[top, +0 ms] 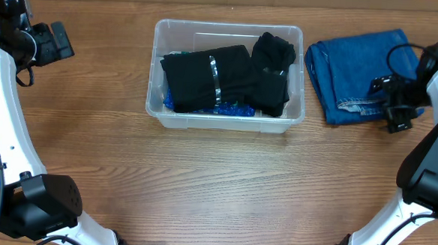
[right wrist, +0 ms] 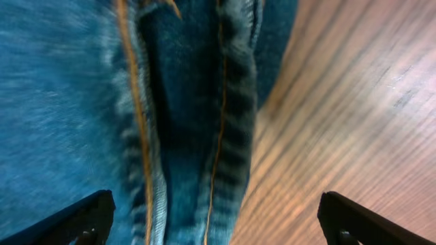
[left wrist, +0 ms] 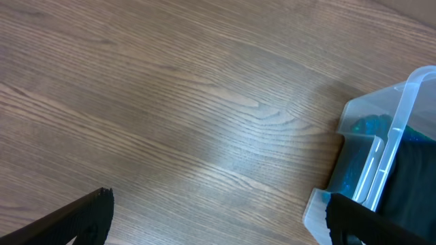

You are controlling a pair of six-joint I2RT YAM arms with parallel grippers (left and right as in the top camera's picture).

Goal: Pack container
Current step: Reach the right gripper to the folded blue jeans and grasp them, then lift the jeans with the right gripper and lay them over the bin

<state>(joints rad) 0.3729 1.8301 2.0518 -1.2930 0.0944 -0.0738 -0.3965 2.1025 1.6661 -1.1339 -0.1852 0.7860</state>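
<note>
Starting at the container (top: 225, 124): already holding folded black garments (top: 210, 77), with something blue (top: 231, 108) showing beneath. Beside its right wall, lying flat and folded, blue jeans (top: 349, 73), not yet packed. Hanging over the jeans' side away from the container, right gripper (right wrist: 218, 221), with jaws spread wide, gripping nothing, seams and hem directly below. Well off to the container's left, over the table (left wrist: 170, 102), left gripper (left wrist: 221, 224), with jaws likewise parted and empty, only the container's corner caught in its wrist view. Judged step: picking up the jeans. Best to drop straight down, pinch across the thick seamed edge through all layers to keep the fold together, lift clear of the rim before carrying left, then lay on top of the black pile. Worth watching for unfolding, and for dragged denim nudging the container.
</note>
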